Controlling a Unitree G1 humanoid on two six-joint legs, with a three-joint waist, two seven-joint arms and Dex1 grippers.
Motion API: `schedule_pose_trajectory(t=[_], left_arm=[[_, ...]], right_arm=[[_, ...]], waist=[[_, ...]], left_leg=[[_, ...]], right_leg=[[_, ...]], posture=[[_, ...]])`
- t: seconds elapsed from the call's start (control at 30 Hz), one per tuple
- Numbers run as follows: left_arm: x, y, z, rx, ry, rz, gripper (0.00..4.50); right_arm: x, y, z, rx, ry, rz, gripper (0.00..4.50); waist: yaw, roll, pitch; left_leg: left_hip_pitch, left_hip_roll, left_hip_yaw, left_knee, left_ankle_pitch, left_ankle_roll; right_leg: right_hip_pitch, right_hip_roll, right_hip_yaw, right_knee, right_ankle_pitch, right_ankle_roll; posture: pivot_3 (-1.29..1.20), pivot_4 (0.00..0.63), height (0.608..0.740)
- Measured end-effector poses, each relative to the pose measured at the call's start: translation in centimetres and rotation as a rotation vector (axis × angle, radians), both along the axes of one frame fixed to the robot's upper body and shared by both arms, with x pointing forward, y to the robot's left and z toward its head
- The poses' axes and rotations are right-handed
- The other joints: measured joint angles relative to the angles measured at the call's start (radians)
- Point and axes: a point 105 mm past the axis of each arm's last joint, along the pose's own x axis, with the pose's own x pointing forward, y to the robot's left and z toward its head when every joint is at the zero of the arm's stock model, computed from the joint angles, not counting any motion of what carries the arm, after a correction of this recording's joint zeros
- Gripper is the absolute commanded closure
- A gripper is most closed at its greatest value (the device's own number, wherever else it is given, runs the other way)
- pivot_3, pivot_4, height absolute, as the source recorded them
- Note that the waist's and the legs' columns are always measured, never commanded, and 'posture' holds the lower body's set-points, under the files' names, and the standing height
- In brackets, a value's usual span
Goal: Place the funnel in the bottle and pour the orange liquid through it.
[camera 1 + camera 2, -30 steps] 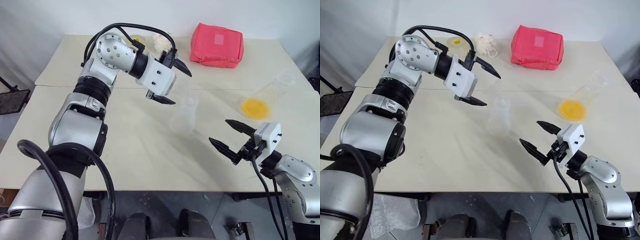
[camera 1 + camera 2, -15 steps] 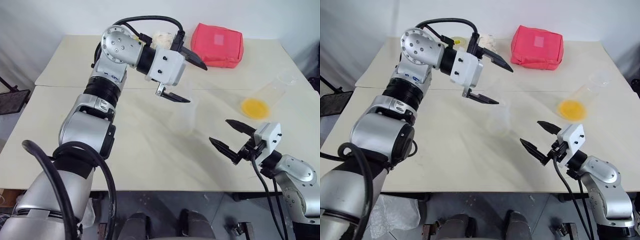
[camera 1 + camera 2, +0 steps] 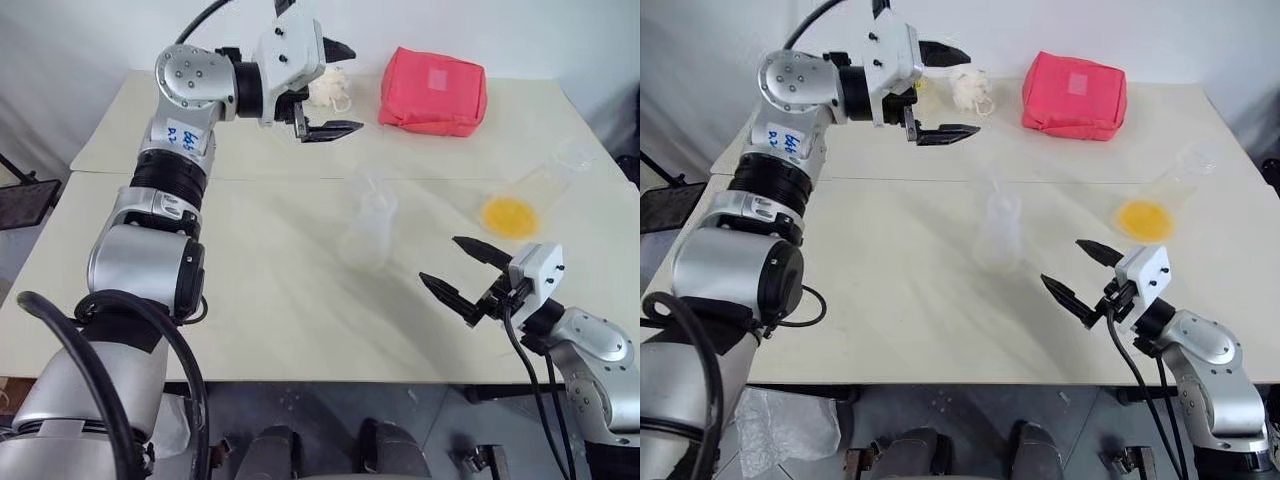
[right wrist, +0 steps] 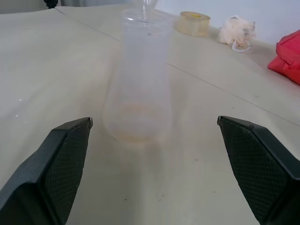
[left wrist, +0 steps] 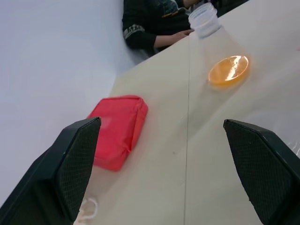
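the funnel (image 3: 362, 187) already sits in the mouth of the bottle (image 3: 367, 232), so by my reading the first step is done and the pouring is left. the orange liquid (image 3: 510, 215) lies untouched in a clear flask (image 3: 540, 187), just beyond the empty, wide-open right gripper (image 3: 461, 273). the frosted bottle stands upright ahead of that gripper. the left gripper (image 3: 331, 88), jaws apart and empty, hangs raised well past the bottle.
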Motion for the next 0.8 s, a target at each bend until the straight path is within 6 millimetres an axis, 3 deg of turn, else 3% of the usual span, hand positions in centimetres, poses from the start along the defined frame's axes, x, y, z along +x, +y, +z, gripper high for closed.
schedule_pose_trajectory(t=[0.13,0.8], left_arm=[[0.5,0.2,-2.2,-0.003,0.070,0.011,0.05],[-1.7,-3.7,-3.0,0.044,0.082,-0.182,0.05]], right_arm=[[0.3,-0.2,-0.1,0.001,0.004,-0.002,0.00],[-0.1,-0.2,-0.5,-0.002,0.018,-0.004,0.00]], waist=[[0.002,0.000,0.000],[0.002,0.000,0.000]], left_leg=[[-0.001,0.000,0.000,0.001,0.000,0.000],[0.000,0.000,0.001,0.001,0.000,0.000]], right_leg=[[0.000,0.000,0.000,0.000,0.000,0.000],[0.000,0.000,0.000,0.000,0.000,0.000]], posture=[[0.00,0.150,0.740],[0.00,0.150,0.740]])
